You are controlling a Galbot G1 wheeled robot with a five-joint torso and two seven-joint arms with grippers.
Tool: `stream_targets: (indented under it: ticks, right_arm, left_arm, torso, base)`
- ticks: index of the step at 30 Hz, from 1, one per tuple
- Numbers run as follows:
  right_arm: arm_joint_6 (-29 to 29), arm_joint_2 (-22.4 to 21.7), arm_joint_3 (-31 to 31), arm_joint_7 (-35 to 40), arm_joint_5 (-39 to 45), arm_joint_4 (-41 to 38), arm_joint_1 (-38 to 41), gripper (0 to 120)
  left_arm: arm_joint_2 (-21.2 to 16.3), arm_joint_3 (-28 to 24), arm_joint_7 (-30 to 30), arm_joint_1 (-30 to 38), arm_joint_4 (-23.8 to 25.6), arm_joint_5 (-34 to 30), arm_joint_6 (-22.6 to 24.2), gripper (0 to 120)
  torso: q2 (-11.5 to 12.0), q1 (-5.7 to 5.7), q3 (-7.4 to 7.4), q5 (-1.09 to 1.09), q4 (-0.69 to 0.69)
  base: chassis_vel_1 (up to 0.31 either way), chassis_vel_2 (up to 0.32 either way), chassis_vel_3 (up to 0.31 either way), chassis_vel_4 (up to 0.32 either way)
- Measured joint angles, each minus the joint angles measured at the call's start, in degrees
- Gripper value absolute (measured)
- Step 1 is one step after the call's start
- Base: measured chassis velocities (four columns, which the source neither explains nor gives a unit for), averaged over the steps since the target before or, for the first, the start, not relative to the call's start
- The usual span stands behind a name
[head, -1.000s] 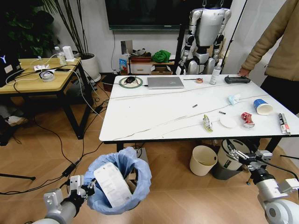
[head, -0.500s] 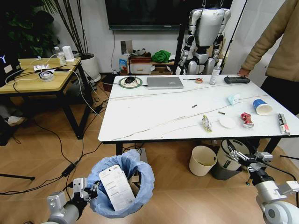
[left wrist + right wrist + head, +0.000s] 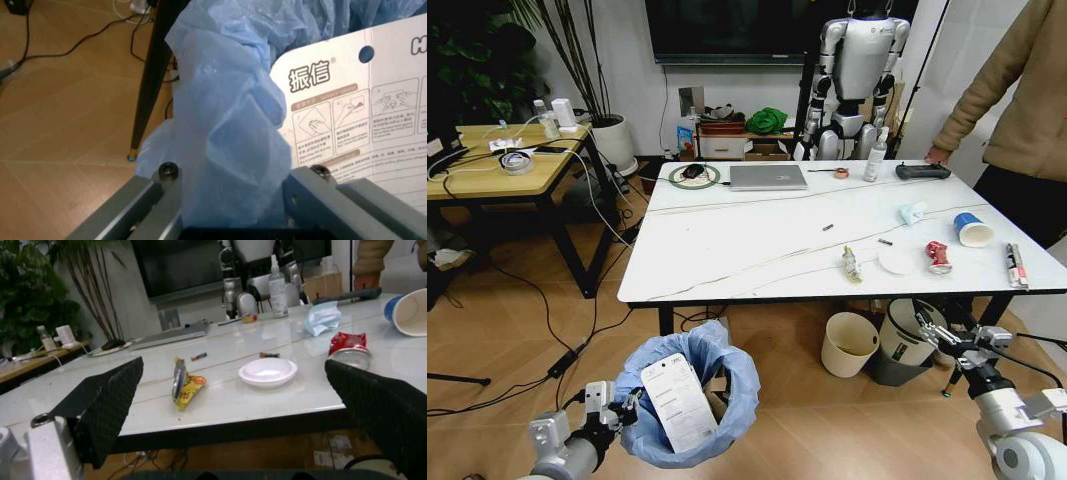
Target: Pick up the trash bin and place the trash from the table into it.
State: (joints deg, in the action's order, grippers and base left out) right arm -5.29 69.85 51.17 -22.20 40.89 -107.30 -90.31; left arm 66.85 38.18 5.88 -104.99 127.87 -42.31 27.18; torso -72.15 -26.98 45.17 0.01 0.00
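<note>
Left gripper (image 3: 230,220) clamping trash bin (image 3: 689,408) liner, close-up in wrist view.

Table (image 3: 757,245) w/ laptop (image 3: 767,177); can (image 3: 938,256); cup (image 3: 972,229)

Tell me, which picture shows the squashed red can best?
The right wrist view: the crushed red can lies close and large on the table, beside a white lid. The head view shows the can small and far off. The left wrist view looks at the trash bin instead.
</note>
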Motion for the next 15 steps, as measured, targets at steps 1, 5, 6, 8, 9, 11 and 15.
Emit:
stream_targets:
  ticks: [1,5,6,8,9,11,15]
  right_arm:
    - [-0.06,0.0,0.02,-0.11,0.03,0.0,-0.06,100]
    - [-0.13,0.03,0.02,-0.35,0.1,0.0,-0.09,100]
    - [-0.13,0.03,0.02,-0.35,0.1,0.0,-0.09,100]
    - [-0.14,0.04,0.02,-0.4,0.14,0.0,-0.11,100]
    - [-0.15,0.05,0.02,-0.43,0.18,0.0,-0.14,100]
    - [-0.18,0.04,0.02,-0.53,0.22,0.0,-0.17,100]
    - [-0.22,-0.06,0.04,-0.63,0.47,0.02,-0.21,100]
  left_arm:
    - [0.01,-0.02,0.01,0.0,0.07,0.0,0.0,0]
    - [0.07,-0.05,0.06,-0.06,0.29,0.0,0.02,0]
    - [0.07,-0.05,0.06,-0.06,0.29,0.0,0.02,0]
    - [0.09,-0.11,0.07,-0.15,0.36,0.0,0.02,0]
    - [0.11,-0.13,0.08,-0.23,0.42,0.0,0.03,0]
    - [0.11,-0.13,0.08,-0.31,0.46,0.02,0.04,0]
    - [0.1,-0.12,0.08,-0.34,0.55,0.06,0.05,0]
  torso:
    - [0.0,0.0,0.0,-0.02,0.0]
    - [0.0,0.0,0.0,-0.02,0.01]
    - [0.0,0.0,0.0,-0.02,0.01]
    - [0.0,0.0,0.0,-0.01,0.01]
    - [0.0,-0.01,0.0,-0.01,0.01]
    - [0.0,0.0,0.0,-0.02,0.01]
    - [0.0,0.0,0.0,0.0,0.0]
  base:
    - [-0.087,-0.077,0.08,0.075]
    - [-0.078,-0.074,0.086,0.075]
    - [-0.069,-0.079,0.095,0.085]
    - [-0.069,-0.074,0.094,0.075]
    - [-0.081,-0.07,0.092,0.085]
    - [-0.091,-0.085,0.087,0.096]
    - [-0.106,-0.09,0.09,0.105]
